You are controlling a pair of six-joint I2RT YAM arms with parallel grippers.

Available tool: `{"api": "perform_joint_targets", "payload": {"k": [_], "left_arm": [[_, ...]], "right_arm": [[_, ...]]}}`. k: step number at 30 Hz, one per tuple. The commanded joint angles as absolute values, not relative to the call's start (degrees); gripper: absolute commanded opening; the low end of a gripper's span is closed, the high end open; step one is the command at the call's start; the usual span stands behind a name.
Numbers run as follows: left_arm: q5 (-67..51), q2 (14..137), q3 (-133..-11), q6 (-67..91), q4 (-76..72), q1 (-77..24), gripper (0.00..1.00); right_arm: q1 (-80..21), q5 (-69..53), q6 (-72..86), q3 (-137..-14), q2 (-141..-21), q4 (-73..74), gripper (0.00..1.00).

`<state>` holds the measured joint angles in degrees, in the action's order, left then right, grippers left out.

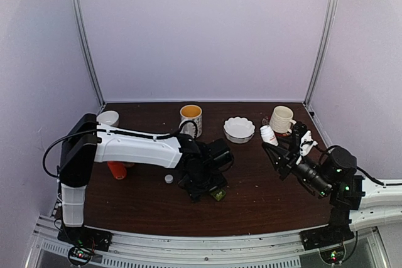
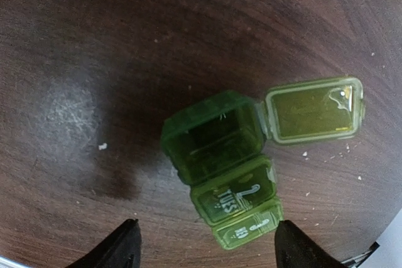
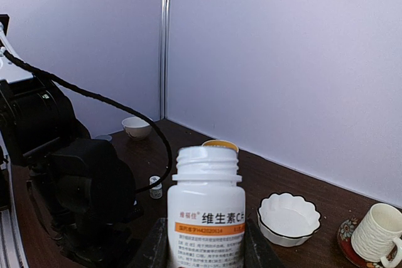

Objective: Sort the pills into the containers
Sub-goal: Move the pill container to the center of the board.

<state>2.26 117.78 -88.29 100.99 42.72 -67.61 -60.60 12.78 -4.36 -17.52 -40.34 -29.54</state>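
Left gripper [image 2: 207, 233] spread over the green pill box [image 2: 217, 155]; right gripper [image 3: 206, 249] pinching an uncapped white bottle [image 3: 207, 192].
Only the left wrist view looks into the box. It has three compartments in a row: the far one has its lid [image 2: 314, 110] flipped toward 3 o'clock and shows just a bare green floor, and the two nearer ones are closed. The box lies at 12 o'clock from the fingertips [image 2: 129, 243], its near end between them and touching neither. The top view shows a mere green sliver under the left arm, with the bottle at 2 o'clock, well apart. The right wrist view shows the bottle's uncapped neck and a fluted bowl [image 3: 301, 238], bare white inside.
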Motion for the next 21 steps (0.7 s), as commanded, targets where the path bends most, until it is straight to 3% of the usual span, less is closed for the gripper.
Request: {"api": "perform_joint_targets", "payload": {"k": [1,11,21], "left_arm": [[1.7,119.6,-92.4,102.8,44.5,-67.9,0.76],[0.7,125.3,-99.8,104.6,51.0,-67.9,0.76],[0.8,127.9,-101.7,105.6,53.4,-67.4,0.70]], "right_arm": [[-60.2,12.9,-5.1,-16.2,-38.1,-29.8,0.07],[-60.2,12.4,-5.5,-14.4,-35.0,-30.0,0.09],[-60.2,11.2,-5.0,-13.5,-33.9,-30.9,0.10]]}}
